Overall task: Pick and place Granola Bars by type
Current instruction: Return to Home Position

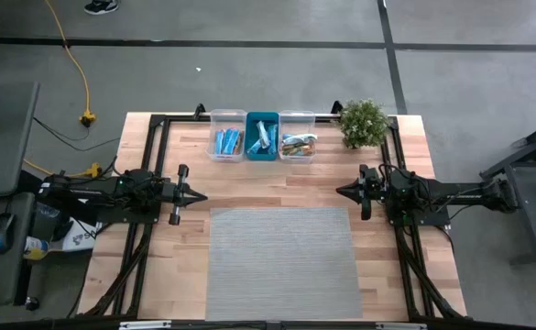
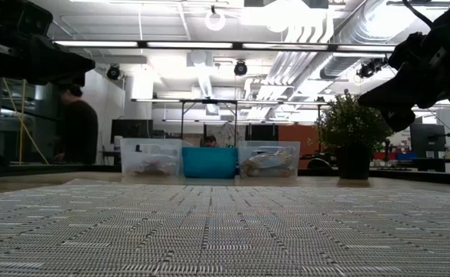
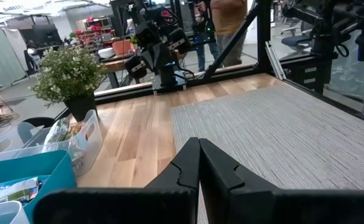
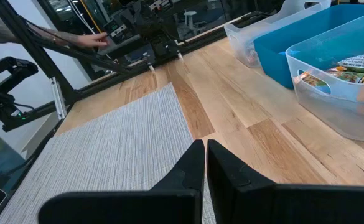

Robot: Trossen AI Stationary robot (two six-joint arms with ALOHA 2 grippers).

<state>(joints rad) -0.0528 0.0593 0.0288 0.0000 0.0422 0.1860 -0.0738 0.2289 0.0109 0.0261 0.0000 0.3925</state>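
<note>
Your left gripper (image 1: 197, 195) and right gripper (image 1: 343, 192) sit pinched together beside the mat (image 1: 281, 266), granola bars (image 1: 228, 142) seemingly all sorted in the back bins (image 1: 262, 114), so only a wide swing home could clip that plant (image 1: 363, 124).

no readable text, wrapper print too small to read

Granola Bars (image 1: 228, 142): wrapper print too small to read.
</note>
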